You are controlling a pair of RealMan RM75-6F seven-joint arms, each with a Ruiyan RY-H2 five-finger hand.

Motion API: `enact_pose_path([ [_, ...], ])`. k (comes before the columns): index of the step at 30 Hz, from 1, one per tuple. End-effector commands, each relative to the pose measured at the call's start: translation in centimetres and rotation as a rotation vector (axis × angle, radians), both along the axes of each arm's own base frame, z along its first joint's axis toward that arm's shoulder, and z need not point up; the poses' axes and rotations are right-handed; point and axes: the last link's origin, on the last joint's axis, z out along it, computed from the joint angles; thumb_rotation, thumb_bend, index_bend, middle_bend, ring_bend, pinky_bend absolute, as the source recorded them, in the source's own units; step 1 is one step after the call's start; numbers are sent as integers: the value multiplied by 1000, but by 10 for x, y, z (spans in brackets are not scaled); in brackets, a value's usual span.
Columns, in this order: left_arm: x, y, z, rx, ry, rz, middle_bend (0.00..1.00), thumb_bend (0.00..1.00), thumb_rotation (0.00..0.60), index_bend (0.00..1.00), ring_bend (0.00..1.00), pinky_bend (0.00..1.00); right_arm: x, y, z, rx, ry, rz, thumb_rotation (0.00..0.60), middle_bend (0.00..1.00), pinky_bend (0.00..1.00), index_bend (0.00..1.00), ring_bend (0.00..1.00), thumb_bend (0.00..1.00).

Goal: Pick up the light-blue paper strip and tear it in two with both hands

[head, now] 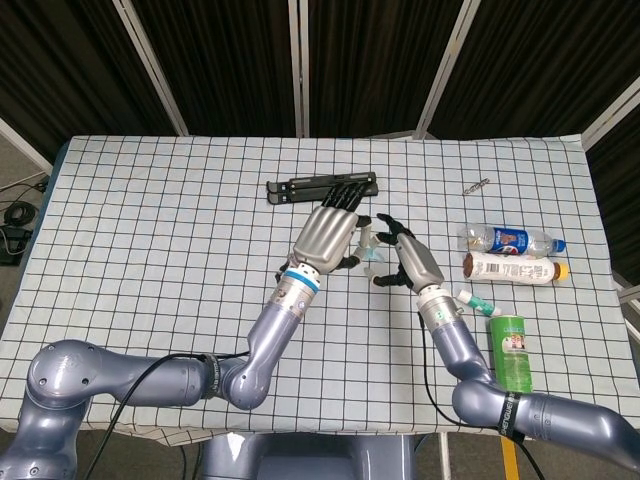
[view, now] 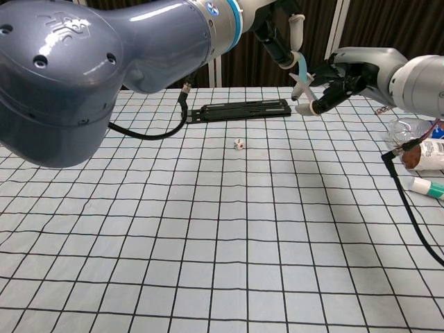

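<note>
The light-blue paper strip (head: 371, 250) (view: 303, 75) hangs above the table between my two hands. My left hand (head: 328, 233) (view: 283, 31) pinches its upper end and holds it up. My right hand (head: 407, 260) (view: 341, 71) is just right of the strip, fingers curled and spread. A fingertip (view: 310, 76) and the thumb tip stand on either side of the strip's lower part, still apart and not pinching it. In the head view the left hand covers only the strip's upper end.
A black folded stand (head: 320, 187) (view: 236, 109) lies behind the hands and a small die (view: 238, 144) in front of it. At the right are two lying bottles (head: 512, 240) (head: 515, 268), a green can (head: 510, 350), a small tube (head: 476, 300) and a metal bit (head: 475, 185).
</note>
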Motion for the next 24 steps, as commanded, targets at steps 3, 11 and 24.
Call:
enact_pose_path([
  [3,1,0,0,2,-2,-1,0,610,600,914,0,0,0,0,0,3,3,1,600,46,0,542,0,262],
  [11,-1,0,0,7,12,1,0,610,600,914,0,0,-3,-1,0,4,6,-12,600,46,0,536,0,268],
  [24,-2,0,2,12,21,2,0,610,600,914,0,0,-8,-3,5,-16,23,-12,600,46,0,520,0,269],
])
